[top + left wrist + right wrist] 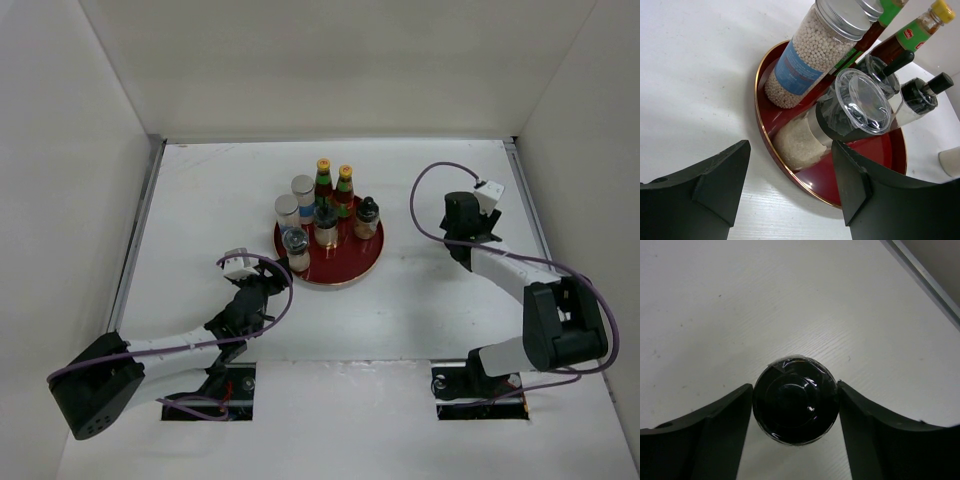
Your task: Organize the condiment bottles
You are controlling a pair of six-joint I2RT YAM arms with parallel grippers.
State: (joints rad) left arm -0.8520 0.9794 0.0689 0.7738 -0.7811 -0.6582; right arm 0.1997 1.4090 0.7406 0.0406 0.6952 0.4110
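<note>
Standing on the round red tray [348, 276] are seven of the condiment bottles [326, 225]. Two red sauce bottles [323, 183] with yellow caps are at the tray's far edge, and two grey-topped shakers [303, 192] are along its far-left edge. Three pale black-capped bottles [367, 218] complete the group: one at the tray's right edge, one near its middle and one at its near-left edge.

An eighth bottle [795, 407] stands on the white table [200, 200] well to the right of the tray. The right wrist camera sees it from straight above as a round black cap under clear wrap. The right gripper [795, 386] straddles that cap with its fingers still closing, so it does not yet grip the bottle. From overhead, the gripper hides this bottle.

The left gripper [790, 150] sits just off the tray's near-left rim. Its fingers are spread apart with nothing held, only bare table and the gold-edged rim between them. Just inside the rim ahead of it is the near-left bottle, filled with white grains and topped by a clear cover. Behind that rises a shaker of small white beads with a blue label.
</note>
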